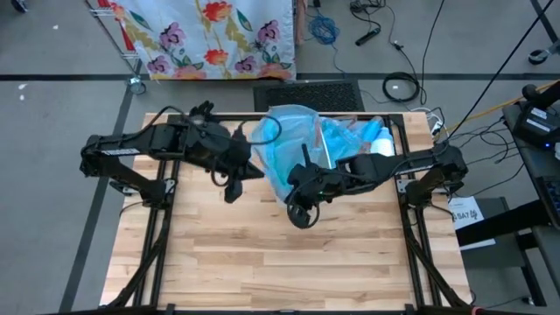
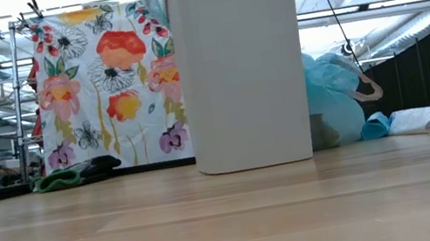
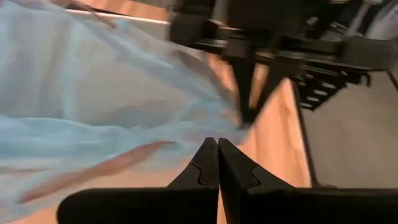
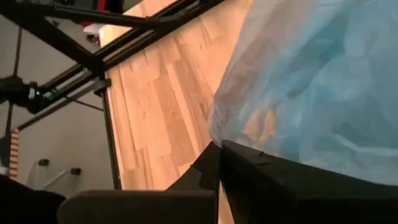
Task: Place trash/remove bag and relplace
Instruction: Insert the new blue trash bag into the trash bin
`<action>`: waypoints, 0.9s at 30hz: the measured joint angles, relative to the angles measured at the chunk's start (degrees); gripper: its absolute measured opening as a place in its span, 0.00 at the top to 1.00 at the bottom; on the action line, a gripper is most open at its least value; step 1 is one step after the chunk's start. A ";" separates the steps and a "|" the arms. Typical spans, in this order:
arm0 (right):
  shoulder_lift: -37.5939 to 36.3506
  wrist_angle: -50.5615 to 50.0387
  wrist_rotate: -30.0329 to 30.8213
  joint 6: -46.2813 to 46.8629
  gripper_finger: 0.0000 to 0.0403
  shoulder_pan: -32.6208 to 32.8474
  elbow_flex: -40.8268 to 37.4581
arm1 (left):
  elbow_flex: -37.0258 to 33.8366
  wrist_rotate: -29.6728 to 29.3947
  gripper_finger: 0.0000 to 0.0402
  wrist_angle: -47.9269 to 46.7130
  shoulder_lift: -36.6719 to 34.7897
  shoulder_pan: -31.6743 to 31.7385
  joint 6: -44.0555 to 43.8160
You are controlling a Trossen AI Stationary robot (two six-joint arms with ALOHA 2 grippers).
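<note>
A light-blue plastic bag (image 1: 293, 140) billows over the white bin (image 2: 242, 62) at the table's far middle. Its film also fills the left wrist view (image 3: 93, 93) and the right wrist view (image 4: 311, 81). Brown and white wads (image 1: 354, 131) show dimly through it. My left gripper (image 1: 255, 168) is at the bag's left edge, shut (image 3: 217, 146). My right gripper (image 1: 296, 185) is at the bag's near edge, shut (image 4: 221, 149). In the left wrist view the right gripper (image 3: 247, 106) shows just beyond. Neither gripper appears in the low view. My left gripper is shut at the bag's left edge (image 3: 193, 134), slanting down from the table's left. The film passes behind the fingertips and does not gather at them. How many layers it has, I cannot tell. My right gripper pinches the bag's near edge (image 4: 214, 130) at its fingertips, coming from the table's right. The film spreads out from the pinch toward the bin. Whether it holds one layer or several does not show.
The arms' dark frame rails (image 1: 157, 188) run along both sides of the wooden table (image 1: 262, 254). More blue plastic (image 2: 336, 99) and a white roll (image 2: 428, 118) lie to the right of the bin. A flowered cloth (image 2: 101, 78) hangs beyond the far edge.
</note>
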 joint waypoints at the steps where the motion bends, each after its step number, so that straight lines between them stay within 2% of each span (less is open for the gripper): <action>1: 0.60 0.03 0.39 0.74 1.00 0.24 0.05 | 0.00 0.08 1.00 0.00 0.00 -0.84 -0.01; 7: 3.10 -0.02 -1.86 5.34 1.00 2.06 -0.59 | 0.00 0.16 1.00 -2.20 0.00 -4.24 -0.05; 12: 3.05 -0.73 -0.75 6.65 1.00 2.02 -0.60 | 0.00 -0.03 1.00 -3.21 0.00 -6.27 -0.50; 17: 0.96 2.81 0.50 6.94 1.00 1.79 -0.46 | 0.00 -0.18 1.00 -3.13 0.00 -7.16 -0.50; 27: 0.03 2.67 0.85 4.53 0.97 1.59 5.17 | 0.00 -0.25 1.00 -2.58 0.00 -7.42 -0.47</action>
